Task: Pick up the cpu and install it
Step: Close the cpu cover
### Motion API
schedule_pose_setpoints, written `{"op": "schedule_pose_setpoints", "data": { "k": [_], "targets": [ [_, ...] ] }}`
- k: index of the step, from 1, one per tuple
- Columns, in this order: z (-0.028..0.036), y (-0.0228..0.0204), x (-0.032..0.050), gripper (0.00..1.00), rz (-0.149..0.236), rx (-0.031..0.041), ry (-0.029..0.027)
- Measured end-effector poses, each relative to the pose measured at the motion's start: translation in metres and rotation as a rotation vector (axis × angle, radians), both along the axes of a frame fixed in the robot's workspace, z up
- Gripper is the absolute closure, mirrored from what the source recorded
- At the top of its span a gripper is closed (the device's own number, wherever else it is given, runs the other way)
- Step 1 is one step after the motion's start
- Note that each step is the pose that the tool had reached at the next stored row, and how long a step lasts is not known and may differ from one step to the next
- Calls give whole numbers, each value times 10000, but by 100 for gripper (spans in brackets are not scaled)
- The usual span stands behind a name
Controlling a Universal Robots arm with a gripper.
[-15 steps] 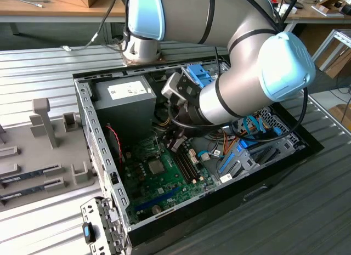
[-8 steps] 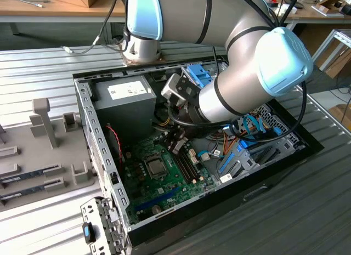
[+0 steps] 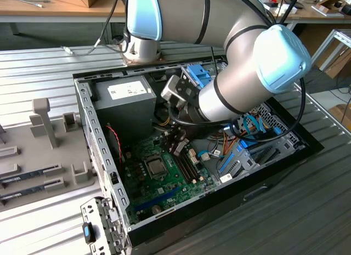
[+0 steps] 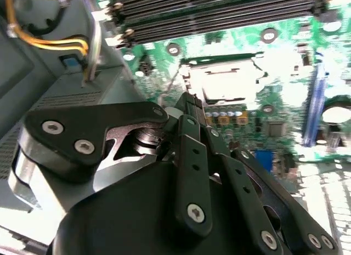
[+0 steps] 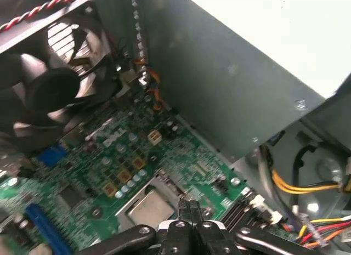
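My gripper (image 5: 187, 204) hovers just beside the cpu (image 5: 149, 209) sitting in the green board (image 5: 109, 156); it's closed up, holding nothing.

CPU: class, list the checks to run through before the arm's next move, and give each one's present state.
1. CPU lies in its socket on the green board: ok.
2. Jaws hold nothing, shut together beside the socket: ok.
3. Socket clamped down over the CPU: cannot tell.
4. Yellow cables lie away from the socket: ok.
5. Jaws apart from the memory slots: ok.
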State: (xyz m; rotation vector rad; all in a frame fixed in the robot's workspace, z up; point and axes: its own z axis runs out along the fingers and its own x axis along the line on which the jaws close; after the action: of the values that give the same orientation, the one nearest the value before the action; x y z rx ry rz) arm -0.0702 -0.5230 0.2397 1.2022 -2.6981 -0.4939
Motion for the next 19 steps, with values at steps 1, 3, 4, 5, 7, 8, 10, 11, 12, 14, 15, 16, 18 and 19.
{"op": "schedule_pose_setpoints", "data": {
  "k": [1,3,4,5,7,8,10,11,12,14,15,16,18,19],
  "targets": [
    [1,-1,0,89,88,-334,13],
    [-1,-1,7,89,119,-600,25],
    [0,-1,6,89,119,-602,25],
    [0,-2,6,89,120,-602,25],
    [-3,-2,7,89,560,-600,11],
    [-5,-2,7,89,936,-603,1],
    [-8,-2,7,89,1373,-602,-13],
    [-10,-2,7,89,1640,-604,-21],
    [-12,-2,8,89,1907,-603,-29],
    [-16,-2,7,89,2358,-603,-43],
    [-17,-2,7,89,2527,-602,-48],
    [-19,-2,7,89,2822,-601,-57],
    [-22,-2,8,89,3242,-602,-69],
    [-24,-2,8,89,3558,-602,-78]
  ]
}}
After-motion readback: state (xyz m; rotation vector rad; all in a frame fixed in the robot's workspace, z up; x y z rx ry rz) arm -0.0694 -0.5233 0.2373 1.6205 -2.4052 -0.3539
